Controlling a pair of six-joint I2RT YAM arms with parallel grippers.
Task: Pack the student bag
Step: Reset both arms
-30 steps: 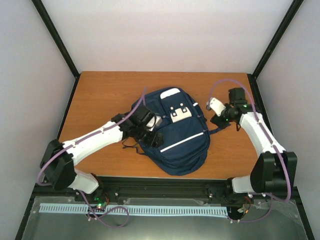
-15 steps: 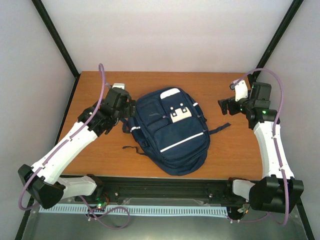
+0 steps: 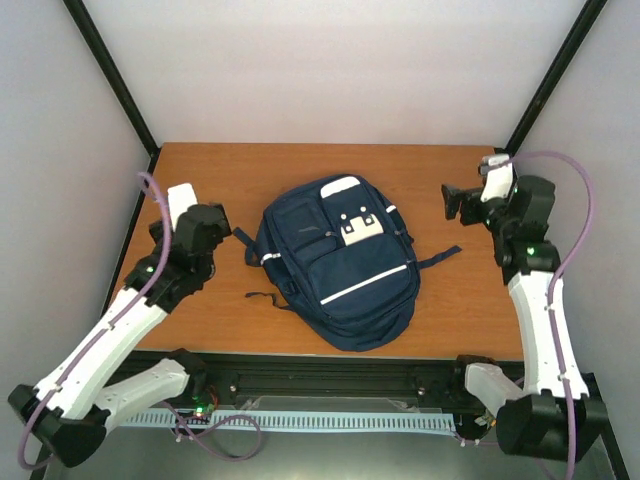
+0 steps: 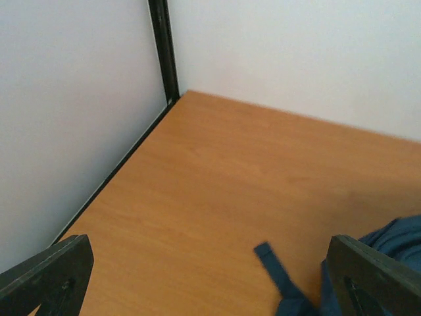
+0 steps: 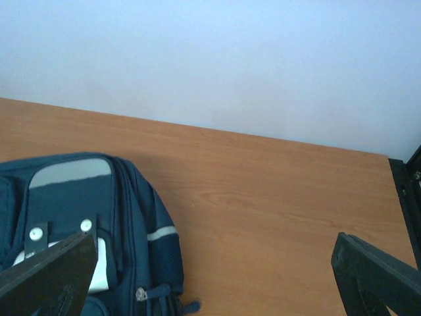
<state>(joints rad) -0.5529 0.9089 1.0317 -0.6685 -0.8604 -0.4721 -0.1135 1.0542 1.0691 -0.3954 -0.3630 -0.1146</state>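
Note:
The student bag lies flat mid-table, navy with white stripes and a white patch, its zips closed as far as I can see. My left gripper hovers to its left, open and empty. In the left wrist view the fingers frame bare wood, a loose strap end and the bag's edge. My right gripper hangs off the bag's right side, open with nothing in it. The right wrist view shows the bag's top corner low on the left.
The wooden table is boxed in by white walls and black corner posts. A dark strap trails from the bag's right side. Another thin strap lies at its left.
Both arms have pulled away from the bag, the left one off its front to the left, the right one back and to the right. Both grippers have opened wide.

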